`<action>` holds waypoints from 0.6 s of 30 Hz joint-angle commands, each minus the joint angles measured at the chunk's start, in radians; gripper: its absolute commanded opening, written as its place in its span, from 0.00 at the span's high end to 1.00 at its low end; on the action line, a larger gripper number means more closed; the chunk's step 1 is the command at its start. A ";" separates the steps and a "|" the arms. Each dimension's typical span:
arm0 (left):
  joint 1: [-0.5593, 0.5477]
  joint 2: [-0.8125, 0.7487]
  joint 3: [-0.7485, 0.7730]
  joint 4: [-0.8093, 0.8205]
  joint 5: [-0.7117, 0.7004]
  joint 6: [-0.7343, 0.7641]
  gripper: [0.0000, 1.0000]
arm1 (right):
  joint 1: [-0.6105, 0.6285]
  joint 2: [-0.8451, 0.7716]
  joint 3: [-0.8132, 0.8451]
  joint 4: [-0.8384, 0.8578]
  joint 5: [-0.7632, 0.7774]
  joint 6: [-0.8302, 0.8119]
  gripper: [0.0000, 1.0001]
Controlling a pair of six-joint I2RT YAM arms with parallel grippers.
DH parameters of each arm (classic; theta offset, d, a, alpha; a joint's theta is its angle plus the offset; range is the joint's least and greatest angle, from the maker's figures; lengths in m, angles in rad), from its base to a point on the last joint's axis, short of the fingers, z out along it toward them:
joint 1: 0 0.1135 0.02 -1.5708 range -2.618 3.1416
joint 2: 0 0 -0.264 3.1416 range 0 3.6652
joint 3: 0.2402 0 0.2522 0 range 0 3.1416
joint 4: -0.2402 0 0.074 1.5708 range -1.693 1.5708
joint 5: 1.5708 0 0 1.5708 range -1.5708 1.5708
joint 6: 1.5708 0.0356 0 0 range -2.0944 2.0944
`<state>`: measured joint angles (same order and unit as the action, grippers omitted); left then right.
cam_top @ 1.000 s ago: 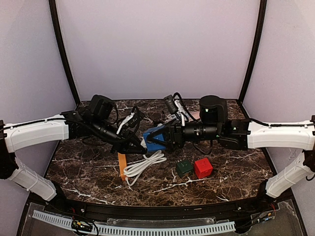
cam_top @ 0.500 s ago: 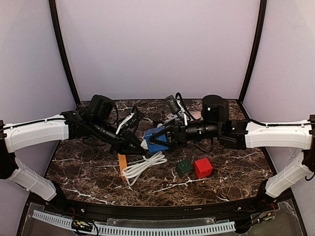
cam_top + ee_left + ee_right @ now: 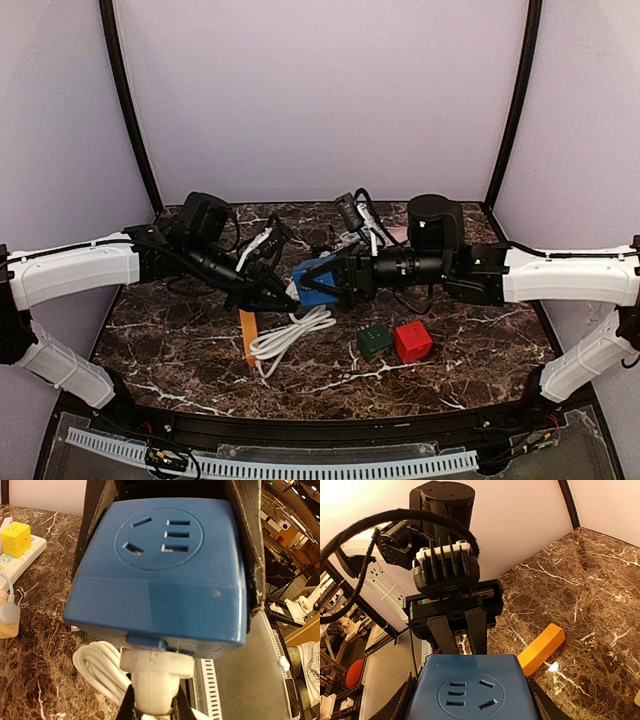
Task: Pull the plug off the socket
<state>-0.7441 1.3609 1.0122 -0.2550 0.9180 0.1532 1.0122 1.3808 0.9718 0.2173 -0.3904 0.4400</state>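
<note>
Pale lilac walls are seen behind a dark marbled table (image 3: 180, 340), above which both arms meet near the middle. A blue socket cube (image 3: 317, 280) is held off the surface by the right gripper (image 3: 335, 281), whose black fingers (image 3: 247, 540) are pressed against two opposite sides of the cube. The cube's left face is met by a white plug (image 3: 155, 672), which is seated against that face with no gap to be seen in the left wrist view. The plug is pinched by the left gripper (image 3: 280, 293), its narrow fingers being clamped on the plug's sides. A white cable (image 3: 290, 340) is led down from the plug and is coiled on the table below the cube. Just left of the coil an orange block (image 3: 248, 338) is laid lengthwise. To the right of the coil a green cube (image 3: 374, 341) and a red cube (image 3: 412, 341) are placed side by side, nearly touching.
</note>
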 commanded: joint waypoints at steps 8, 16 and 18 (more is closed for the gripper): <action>0.017 -0.027 0.012 -0.017 0.004 0.025 0.99 | -0.017 -0.024 0.047 -0.213 0.343 0.070 1.00; 0.017 -0.028 0.018 -0.036 -0.011 0.040 0.99 | -0.026 -0.071 -0.001 -0.146 0.248 0.042 1.00; 0.017 -0.029 0.019 -0.036 -0.013 0.040 0.99 | -0.029 -0.082 -0.021 -0.082 0.148 0.023 1.00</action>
<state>-0.7380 1.3621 1.0153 -0.2291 0.8944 0.1535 1.0382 1.3567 0.9993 0.1360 -0.2695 0.4690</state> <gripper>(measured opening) 0.089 0.565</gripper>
